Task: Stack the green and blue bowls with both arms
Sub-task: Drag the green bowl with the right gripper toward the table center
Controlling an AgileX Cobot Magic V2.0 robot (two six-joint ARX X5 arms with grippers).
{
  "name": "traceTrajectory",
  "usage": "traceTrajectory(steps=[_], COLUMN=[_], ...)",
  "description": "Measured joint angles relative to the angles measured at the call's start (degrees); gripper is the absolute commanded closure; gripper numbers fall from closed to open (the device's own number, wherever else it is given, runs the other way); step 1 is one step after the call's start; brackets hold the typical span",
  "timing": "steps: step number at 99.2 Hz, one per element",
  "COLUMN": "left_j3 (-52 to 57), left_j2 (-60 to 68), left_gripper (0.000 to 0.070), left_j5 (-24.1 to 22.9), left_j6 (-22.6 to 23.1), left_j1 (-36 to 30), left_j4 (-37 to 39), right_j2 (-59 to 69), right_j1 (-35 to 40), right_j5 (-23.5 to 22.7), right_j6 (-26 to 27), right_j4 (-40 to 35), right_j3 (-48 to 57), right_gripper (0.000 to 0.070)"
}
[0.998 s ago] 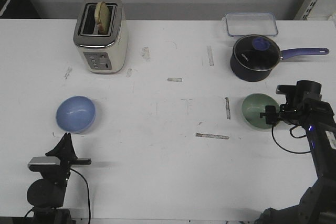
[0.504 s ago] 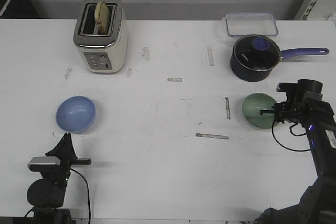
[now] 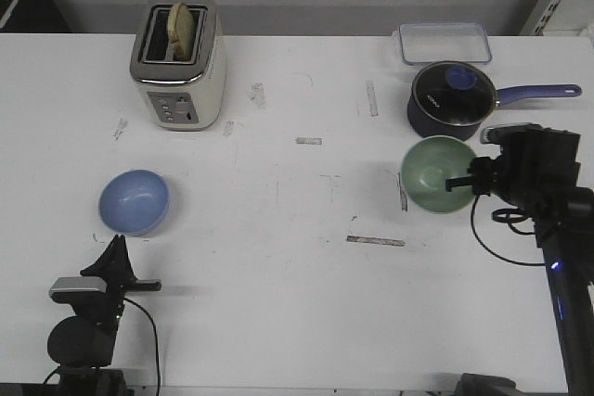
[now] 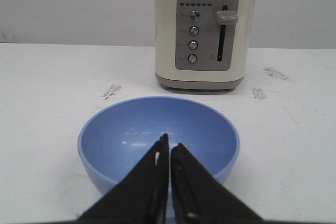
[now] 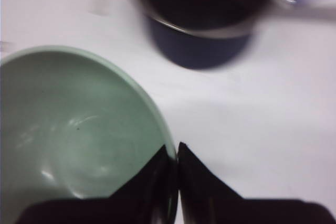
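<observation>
Green bowl (image 3: 434,174) hangs tilted above the counter (image 3: 297,303) at the right, just near of the dark saucepan (image 3: 450,102), its rim pinched in the right claw (image 5: 174,156). Blue bowl (image 3: 135,200) sits at the left; the left claw (image 4: 169,150), jaws together and empty, points at it.

The green bowl (image 5: 68,129) and blue bowl (image 4: 157,140) are showing smooth, slightly glossy surfaces. The toaster (image 3: 178,62) is showing cream sides under a shiny metal top. The table (image 3: 278,257) is looking matt white and scuffed.
</observation>
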Motion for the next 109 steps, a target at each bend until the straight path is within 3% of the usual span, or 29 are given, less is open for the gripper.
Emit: traceTrajectory(steps=[26, 43, 66, 93, 98, 101, 109], left_j3=[0.0, 0.0, 0.0, 0.0, 0.0, 0.0, 0.0], left_j2=[0.0, 0.0, 0.0, 0.0, 0.0, 0.0, 0.0], left_gripper=[0.0699, 0.0699, 0.0699, 0.0699, 0.0699, 0.0699, 0.0699], left_j5=[0.0, 0.0, 0.0, 0.0, 0.0, 0.0, 0.0], left_j6=[0.0, 0.0, 0.0, 0.0, 0.0, 0.0, 0.0], left_j1=[0.0, 0.0, 0.0, 0.0, 0.0, 0.0, 0.0], left_j4=[0.0, 0.0, 0.0, 0.0, 0.0, 0.0, 0.0], right_j2=[3.3, 10.1, 19.6, 23.5, 23.6, 23.6, 23.8], right_j1=[22.2, 32.7, 38.7, 40.0, 40.0, 40.0, 40.0], right_j5=[0.0, 0.0, 0.1, 0.0, 0.0, 0.0, 0.0], right_j6=[3.9, 5.2, 5.9, 5.9, 5.8, 5.8, 5.8], right_j4=[-0.2, 0.6, 2.3, 4.0, 4.0, 4.0, 4.0], right_j3=[0.0, 0.0, 0.0, 0.0, 0.0, 0.0, 0.0], right_gripper=[0.0700, 0.0700, 0.0700, 0.0699, 0.0660, 0.0591, 0.0329])
